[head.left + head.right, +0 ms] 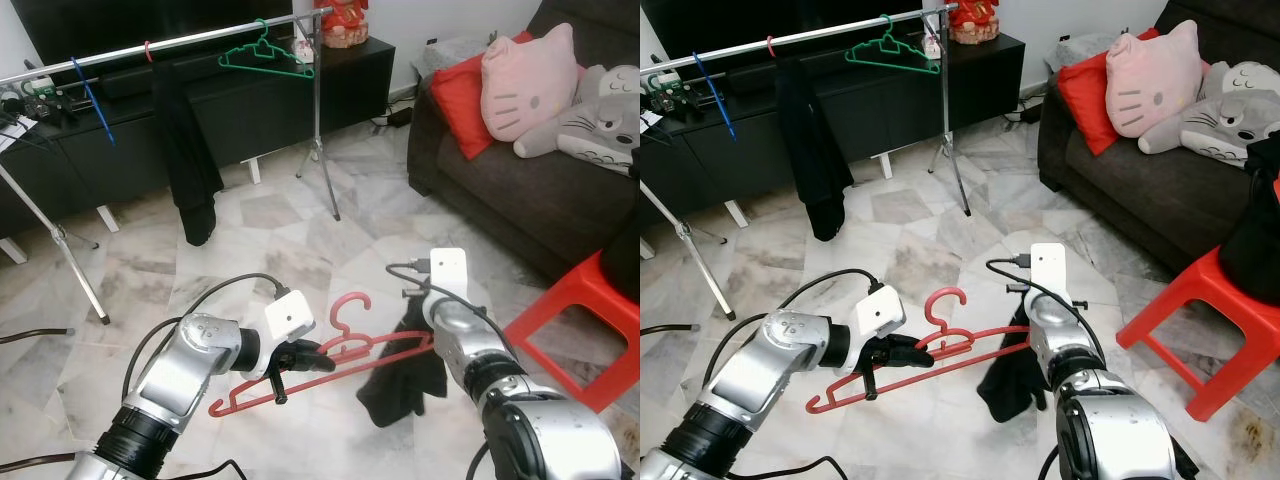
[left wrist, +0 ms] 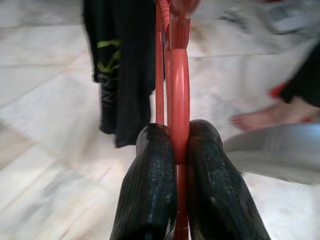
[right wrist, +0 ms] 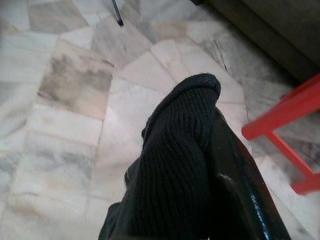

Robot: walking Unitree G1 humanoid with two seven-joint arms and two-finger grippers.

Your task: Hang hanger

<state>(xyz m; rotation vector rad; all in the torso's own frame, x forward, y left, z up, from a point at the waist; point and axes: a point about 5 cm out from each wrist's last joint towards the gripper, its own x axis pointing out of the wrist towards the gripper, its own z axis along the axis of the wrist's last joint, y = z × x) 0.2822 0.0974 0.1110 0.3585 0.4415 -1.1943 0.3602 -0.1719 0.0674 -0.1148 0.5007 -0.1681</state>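
Marble floor (image 1: 270,250), pale with grey veining, runs up to a dark TV cabinet (image 1: 250,100) at the back and a dark sofa (image 1: 520,180) on the right. A metal rack (image 1: 200,38) stands before the cabinet; on its rail hang a green hanger (image 1: 265,58), a blue hanger (image 1: 95,100) and a black garment (image 1: 185,150). A pink cushion (image 1: 525,80), a red cushion (image 1: 465,100) and a grey plush (image 1: 590,125) lie on the sofa. A red stool (image 1: 585,320) stands at right, near the right arm.

Red hanger (image 1: 340,350): held low over the floor between the two arms, well apart from the rack, tilted, hook upward. Left gripper (image 1: 300,357) clamps it near the neck; in the left wrist view both fingers (image 2: 150,190) press flat against the red bar (image 2: 179,100), no gap showing.

Black cloth (image 1: 405,380): drapes from the right gripper, just beside the right arm, its lower edge hanging free above the floor. In the right wrist view the knit cloth (image 3: 175,165) covers the right gripper (image 3: 220,200); one finger edge (image 3: 240,190) shows beside it. Cannot tell whether those fingers are closed.

A person's bare foot (image 2: 255,120) shows blurred on the floor in the left wrist view.
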